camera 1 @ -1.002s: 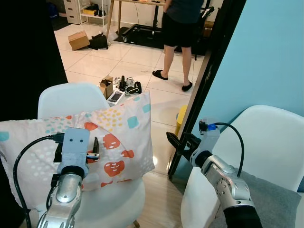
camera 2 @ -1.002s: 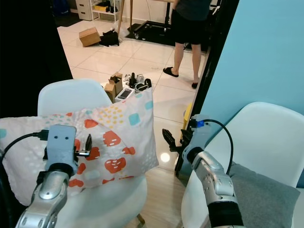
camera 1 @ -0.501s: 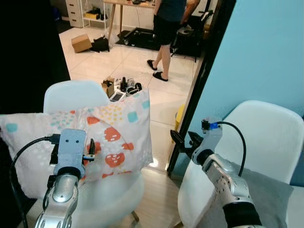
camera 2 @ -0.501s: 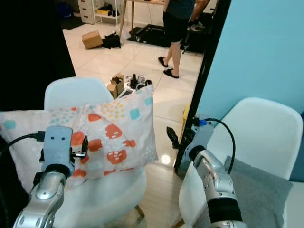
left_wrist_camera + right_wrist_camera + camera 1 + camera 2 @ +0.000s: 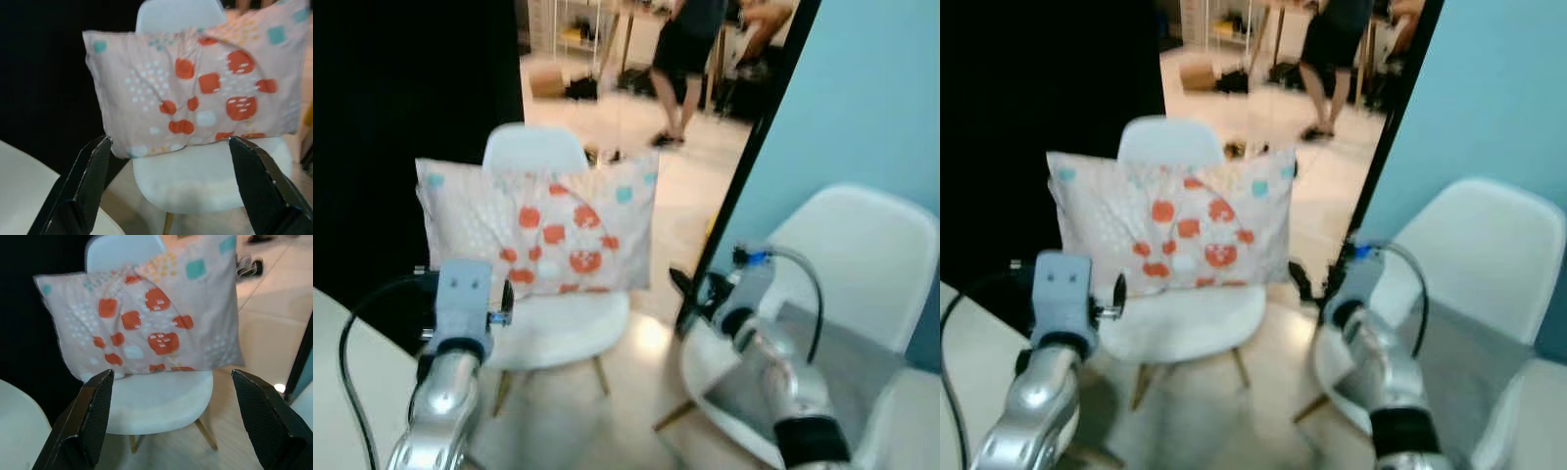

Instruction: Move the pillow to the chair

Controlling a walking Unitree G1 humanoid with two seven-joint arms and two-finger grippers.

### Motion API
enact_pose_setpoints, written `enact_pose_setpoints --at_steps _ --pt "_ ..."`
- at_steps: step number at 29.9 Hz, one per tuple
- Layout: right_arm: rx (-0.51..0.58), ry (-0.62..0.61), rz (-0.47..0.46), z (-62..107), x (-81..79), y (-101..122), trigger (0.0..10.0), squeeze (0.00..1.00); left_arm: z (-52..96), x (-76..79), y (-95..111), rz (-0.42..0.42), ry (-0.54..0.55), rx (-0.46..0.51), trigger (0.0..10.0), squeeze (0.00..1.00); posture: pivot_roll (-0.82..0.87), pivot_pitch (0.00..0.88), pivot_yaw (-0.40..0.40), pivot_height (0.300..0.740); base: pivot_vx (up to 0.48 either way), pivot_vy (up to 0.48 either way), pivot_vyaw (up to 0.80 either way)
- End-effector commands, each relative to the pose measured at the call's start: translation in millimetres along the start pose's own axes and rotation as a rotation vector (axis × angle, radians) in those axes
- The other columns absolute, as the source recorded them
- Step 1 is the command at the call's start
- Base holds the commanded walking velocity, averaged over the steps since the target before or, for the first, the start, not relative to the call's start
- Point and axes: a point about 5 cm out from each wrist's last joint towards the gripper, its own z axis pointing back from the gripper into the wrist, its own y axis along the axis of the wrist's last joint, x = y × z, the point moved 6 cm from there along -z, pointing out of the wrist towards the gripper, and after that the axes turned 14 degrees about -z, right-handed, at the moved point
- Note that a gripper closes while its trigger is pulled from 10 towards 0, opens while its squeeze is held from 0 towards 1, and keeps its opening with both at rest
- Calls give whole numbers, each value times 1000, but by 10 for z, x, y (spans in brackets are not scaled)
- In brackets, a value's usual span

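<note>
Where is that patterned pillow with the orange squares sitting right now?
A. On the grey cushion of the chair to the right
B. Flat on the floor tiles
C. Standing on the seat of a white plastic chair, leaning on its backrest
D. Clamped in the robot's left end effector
C: the pink patterned pillow with orange squares stands on the seat of the white moulded plastic chair, against its backrest, with both end effectors held back from it.

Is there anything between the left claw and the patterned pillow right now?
Nothing visible. The left claw is open and apart from the pale pillow with red and teal patches, which stands on the white moulded chair against its back.
</note>
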Motion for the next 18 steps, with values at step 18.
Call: enact_pose_setpoints --at_steps 18 --pt "12 -274 8 126 579 55 10000 0 149 359 186 37 -187 101 10000 0 -8 0 -89 740 -44 0 -740"
